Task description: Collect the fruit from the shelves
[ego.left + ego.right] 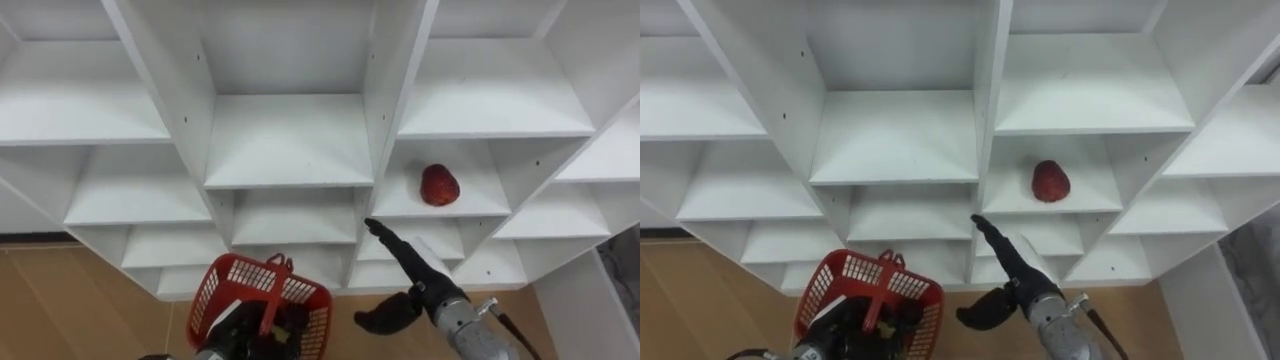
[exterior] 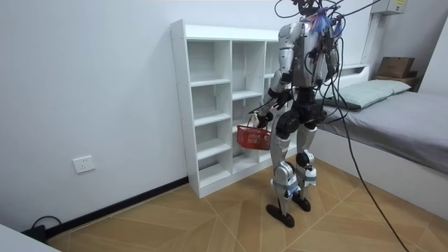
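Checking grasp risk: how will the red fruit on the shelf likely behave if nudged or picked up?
The red fruit looks rounded, so a nudge would probably roll it along the flat shelf. Its skin seems smooth, so it might slip. It is small beside the open right hand, so likely light.

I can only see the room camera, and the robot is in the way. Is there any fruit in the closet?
Observer: Yes, one red fruit lies on a shelf in the column just right of the middle one.
Operator: Is the robot grabbing it?
Observer: Not yet. Its right hand is open, with straight fingers pointing up at that shelf from below, apart from the fruit.
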Controlling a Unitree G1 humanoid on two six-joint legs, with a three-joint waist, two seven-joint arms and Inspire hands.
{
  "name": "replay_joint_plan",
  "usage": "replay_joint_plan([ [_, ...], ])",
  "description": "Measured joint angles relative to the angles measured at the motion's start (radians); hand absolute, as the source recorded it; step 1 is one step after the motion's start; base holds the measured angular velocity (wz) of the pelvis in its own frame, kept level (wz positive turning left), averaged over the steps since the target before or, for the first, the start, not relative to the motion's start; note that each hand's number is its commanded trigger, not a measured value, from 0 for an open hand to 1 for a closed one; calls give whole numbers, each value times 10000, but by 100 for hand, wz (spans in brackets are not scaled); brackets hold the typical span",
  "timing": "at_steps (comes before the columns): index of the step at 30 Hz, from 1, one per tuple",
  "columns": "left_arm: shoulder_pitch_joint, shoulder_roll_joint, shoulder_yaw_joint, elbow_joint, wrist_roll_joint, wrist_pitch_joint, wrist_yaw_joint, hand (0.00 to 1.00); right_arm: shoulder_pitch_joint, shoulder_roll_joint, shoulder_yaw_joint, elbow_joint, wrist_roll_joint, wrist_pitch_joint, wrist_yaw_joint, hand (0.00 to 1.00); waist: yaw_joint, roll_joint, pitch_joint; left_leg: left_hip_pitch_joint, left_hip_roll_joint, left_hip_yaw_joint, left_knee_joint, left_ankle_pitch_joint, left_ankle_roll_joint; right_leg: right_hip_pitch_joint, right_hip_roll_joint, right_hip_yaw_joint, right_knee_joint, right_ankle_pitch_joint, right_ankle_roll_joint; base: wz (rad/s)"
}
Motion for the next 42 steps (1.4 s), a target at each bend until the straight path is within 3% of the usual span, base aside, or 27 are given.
replay_joint_plan([
  [7, 388, 30, 194, -563, -32, 222, 278, 100, 133, 75, -351, -231, 189, 14, -1569, 0, -341, 17, -8, 195, -30, 33, -31, 0, -1, 257, 14, 34, -165, -6, 9, -1],
  [17, 449, -12, 194, -586, -15, 459, 407, 100, 522, 64, -405, -723, 1130, 14, -2812, 0, -337, 226, -33, 373, -4, 107, -55, -32, -36, 393, 87, 239, -227, -10, 14, -3],
  [28, 837, 5, 160, -1121, -8, 597, 430, 100, 489, 41, -409, -714, 1960, 12, -3712, 0, -487, 228, -19, 671, -8, 73, -62, -32, -37, 729, 89, 238, -328, -21, 24, 0],
  [31, 844, 37, 160, -1121, 0, 597, 402, 100, 484, 15, -412, -678, 2296, 10, -3962, 0, -488, 181, 18, 835, -12, 16, -63, -33, -37, 880, 83, 226, -337, -46, 24, 2],
  [39, 867, 34, 319, -1126, 284, 596, 359, 100, 444, 34, -1051, -676, 2686, -4, -4201, 0, -476, 84, 66, 841, -17, -115, -62, -43, -53, 958, 58, -12, -312, -116, 23, 9],
  [42, 893, 101, 464, -1132, 393, 597, 344, 100, 328, -181, -1250, -531, 3152, -10, -4232, 0, -381, 69, 60, 846, -17, -118, -44, -43, -54, 986, 52, -45, -291, -111, 15, 0],
])
